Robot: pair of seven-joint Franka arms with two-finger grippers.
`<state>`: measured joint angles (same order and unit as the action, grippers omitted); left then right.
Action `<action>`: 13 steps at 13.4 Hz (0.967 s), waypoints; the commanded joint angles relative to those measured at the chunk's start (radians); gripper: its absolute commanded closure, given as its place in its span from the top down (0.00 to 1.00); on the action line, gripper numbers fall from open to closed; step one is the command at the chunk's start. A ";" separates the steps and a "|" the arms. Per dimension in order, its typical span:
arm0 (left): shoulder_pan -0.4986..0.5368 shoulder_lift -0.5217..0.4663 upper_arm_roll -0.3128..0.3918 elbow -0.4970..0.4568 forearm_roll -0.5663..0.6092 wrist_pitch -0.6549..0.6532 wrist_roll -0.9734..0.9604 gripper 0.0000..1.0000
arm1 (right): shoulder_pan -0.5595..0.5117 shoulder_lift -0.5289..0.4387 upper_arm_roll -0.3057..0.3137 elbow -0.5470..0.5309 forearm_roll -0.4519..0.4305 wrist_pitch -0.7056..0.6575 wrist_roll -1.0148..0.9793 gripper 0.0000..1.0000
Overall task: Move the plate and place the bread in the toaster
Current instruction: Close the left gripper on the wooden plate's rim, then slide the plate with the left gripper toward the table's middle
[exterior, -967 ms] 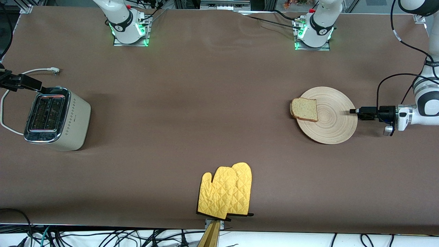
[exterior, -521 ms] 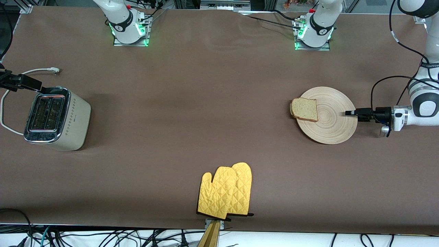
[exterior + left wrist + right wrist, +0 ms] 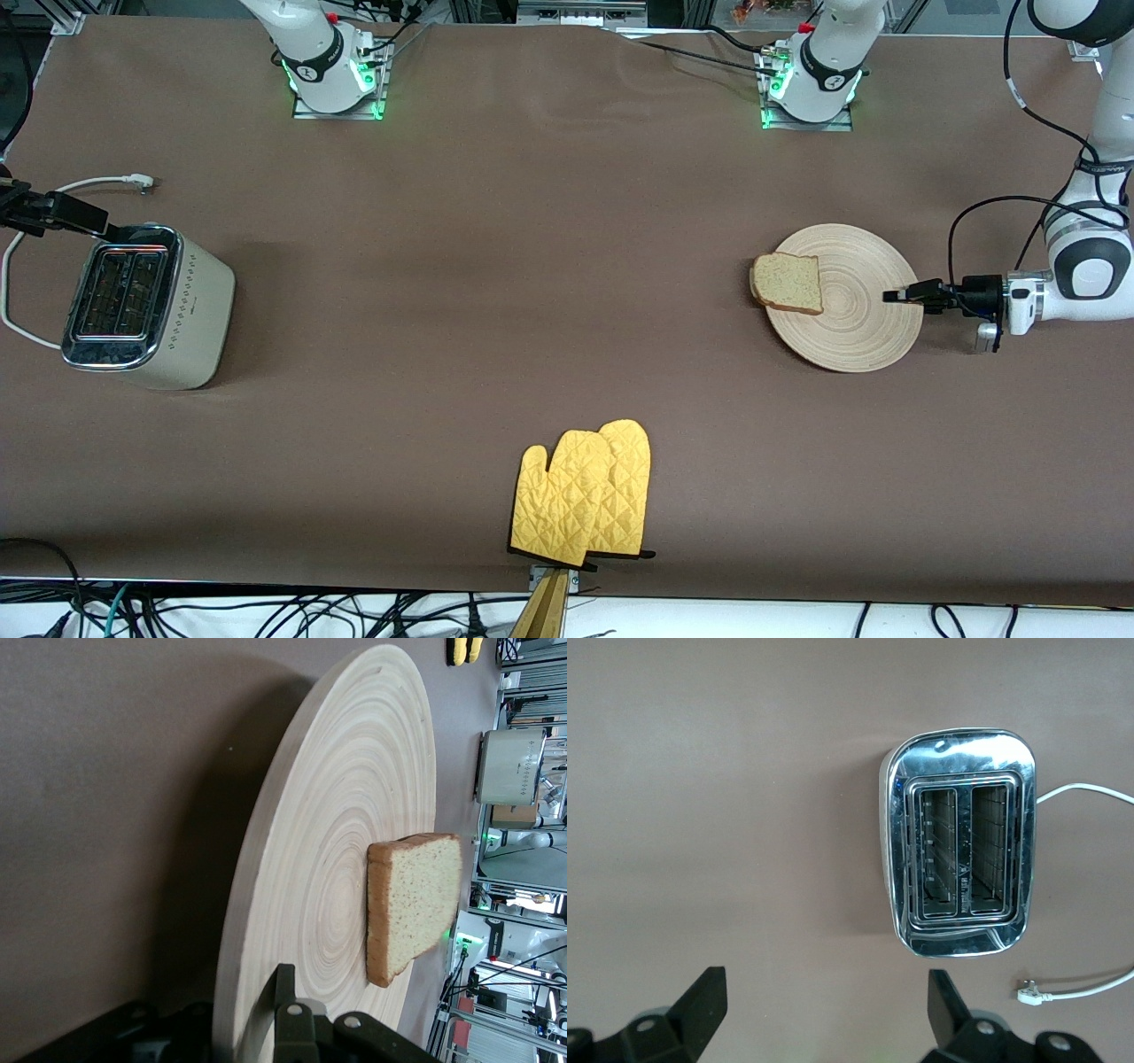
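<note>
Plate [image 3: 864, 328] is found lying on the table [image 3: 532, 266] at the left arm's end, with its rim clamped by the left gripper [image 3: 897, 294], whose fingers are drawn narrow onto the edge. Bread [image 3: 788, 283] is seen resting on the plate, at the rim toward the right arm's end. Toaster [image 3: 142, 306] is stood at the right arm's end, both slots unfilled. Right gripper [image 3: 824, 1014] is held above the toaster, jaws spread wide, nothing gripped. Yellow oven mitts [image 3: 580, 494] are noted nearest the front camera.
</note>
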<state>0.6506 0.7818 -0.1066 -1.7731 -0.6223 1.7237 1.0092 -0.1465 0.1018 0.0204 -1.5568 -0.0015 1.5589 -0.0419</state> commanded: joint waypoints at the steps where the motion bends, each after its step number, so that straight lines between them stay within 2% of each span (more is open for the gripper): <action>1: -0.005 0.008 -0.002 -0.025 -0.013 0.043 0.026 0.00 | -0.012 0.012 0.004 0.027 0.017 -0.008 -0.009 1.00; 4: -0.006 0.007 -0.005 -0.023 -0.005 0.043 0.026 0.00 | -0.012 0.012 0.004 0.027 0.017 -0.008 -0.009 1.00; 8: -0.006 0.002 -0.091 -0.019 -0.019 0.028 0.034 0.00 | -0.012 0.012 0.004 0.027 0.017 -0.008 -0.009 1.00; 13: -0.049 0.002 -0.169 -0.019 -0.141 0.033 -0.010 0.00 | -0.012 0.012 0.004 0.027 0.017 -0.008 -0.009 1.00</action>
<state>0.6299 0.7880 -0.2598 -1.7825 -0.6992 1.7573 1.0099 -0.1465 0.1021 0.0204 -1.5564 -0.0015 1.5589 -0.0419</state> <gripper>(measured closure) 0.903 0.000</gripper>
